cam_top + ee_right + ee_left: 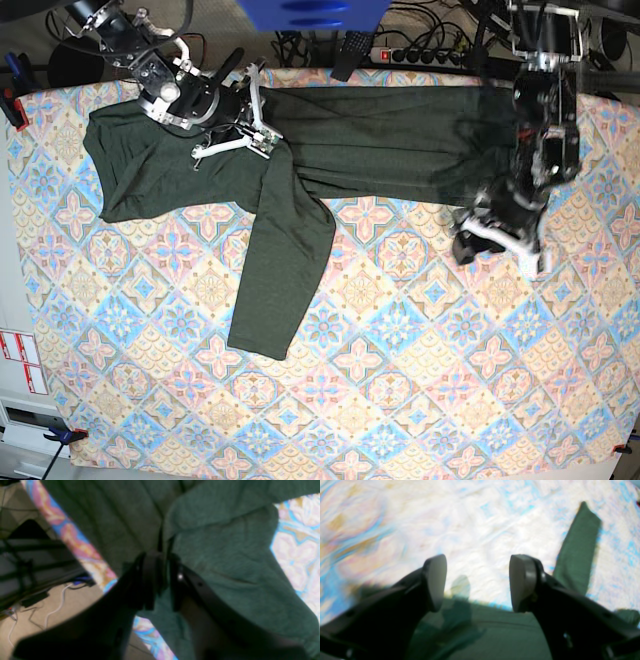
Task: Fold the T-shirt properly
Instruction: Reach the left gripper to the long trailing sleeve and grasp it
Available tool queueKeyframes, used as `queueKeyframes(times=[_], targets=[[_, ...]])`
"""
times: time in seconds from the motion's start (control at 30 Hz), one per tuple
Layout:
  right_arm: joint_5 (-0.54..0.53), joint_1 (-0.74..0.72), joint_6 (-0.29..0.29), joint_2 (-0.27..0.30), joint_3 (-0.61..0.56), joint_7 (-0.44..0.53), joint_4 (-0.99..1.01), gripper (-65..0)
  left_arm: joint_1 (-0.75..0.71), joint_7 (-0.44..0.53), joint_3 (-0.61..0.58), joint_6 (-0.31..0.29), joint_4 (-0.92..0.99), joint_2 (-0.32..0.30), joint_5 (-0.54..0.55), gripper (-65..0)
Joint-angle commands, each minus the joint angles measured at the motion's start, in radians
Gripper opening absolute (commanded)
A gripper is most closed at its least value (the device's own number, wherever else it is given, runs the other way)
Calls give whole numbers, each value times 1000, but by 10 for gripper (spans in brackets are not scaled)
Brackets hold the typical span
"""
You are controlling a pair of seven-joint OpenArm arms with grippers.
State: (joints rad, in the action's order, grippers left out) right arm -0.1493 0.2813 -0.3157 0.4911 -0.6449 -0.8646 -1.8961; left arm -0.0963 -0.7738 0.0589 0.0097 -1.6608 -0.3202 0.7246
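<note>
While the T-shirt (300, 160) lies spread along the table's (400, 400) far edge, barely folded, I see left gripper (477, 582) released; right gripper (162, 580) pinching cloth, grip unclear

base view: evenly lit from above, sharp except for the motion-smeared left arm and gripper, colours true; short soft shadows beside the T-shirt (290, 250).
left wrist view: table (480, 517) cloth overexposed, washed nearly white; motion smear at left; left end effector (477, 582) dark, soft-edged, casting a shadow.
right wrist view: dim, blurred throughout; right end effector (160, 577) nearly black, detail lost.
</note>
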Motion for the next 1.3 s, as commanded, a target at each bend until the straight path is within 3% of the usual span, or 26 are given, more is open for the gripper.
queueKeyframes(times=[0.0, 0.3, 0.57, 1.17, 1.27], targets=[[-3, -24, -1, 10, 7, 17, -15, -522, 50, -3, -18, -6, 20, 13, 10, -257], [-2, -30, -1, 5, 162, 15, -15, -511, 352, -20, -202, -6, 374, 117, 11, -256], [-2, -30, -1, 5, 175, 15, -16, -511, 514, -19, -304, -6, 604, 229, 11, -253], [-2, -32, -1, 5, 175, 17, -23, -511, 560, 132, -380, -7, 917, 366, 10, -257], [-2, -32, -1, 5, 175, 17, -23, -511, 562, 161, -446, -7, 937, 384, 10, -258]])
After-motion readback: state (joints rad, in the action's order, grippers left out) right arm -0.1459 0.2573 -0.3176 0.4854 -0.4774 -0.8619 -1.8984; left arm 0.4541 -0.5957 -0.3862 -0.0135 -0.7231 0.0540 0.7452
